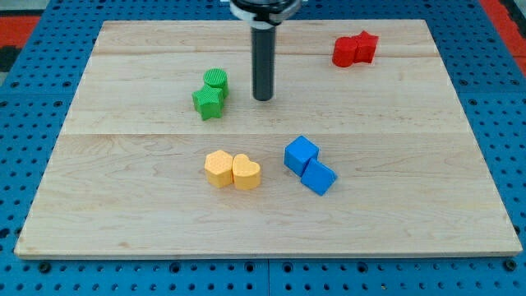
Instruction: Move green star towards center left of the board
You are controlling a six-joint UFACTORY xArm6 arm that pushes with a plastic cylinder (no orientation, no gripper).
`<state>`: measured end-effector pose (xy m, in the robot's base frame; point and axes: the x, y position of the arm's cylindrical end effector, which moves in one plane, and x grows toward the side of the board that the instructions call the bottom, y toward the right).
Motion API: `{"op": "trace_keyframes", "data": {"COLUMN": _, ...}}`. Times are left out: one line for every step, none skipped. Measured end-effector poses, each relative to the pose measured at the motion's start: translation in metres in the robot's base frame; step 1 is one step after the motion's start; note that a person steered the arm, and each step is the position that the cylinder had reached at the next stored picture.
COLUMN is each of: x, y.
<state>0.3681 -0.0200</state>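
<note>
The green star-shaped block [208,102] lies on the pale wooden counter [394,197], touching a green round block [216,80]. My tip [263,98] stands just to the view's right of the star, apart from it. There are no jaws, only the rod, holding nothing.

Pale wooden board [394,205] on a blue pegboard; green star [208,102] and green cylinder [216,80]; two red blocks [355,49]; two yellow blocks [233,170]; two blue blocks [310,164]; dark rod
</note>
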Motion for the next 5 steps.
{"op": "trace_keyframes", "data": {"x": 0.000, "y": -0.028}}
{"op": "trace_keyframes", "data": {"x": 0.003, "y": -0.012}}
{"op": "trace_keyframes", "data": {"x": 0.014, "y": -0.027}}
{"op": "trace_keyframes", "data": {"x": 0.037, "y": -0.068}}
{"op": "trace_keyframes", "data": {"x": 0.054, "y": -0.120}}
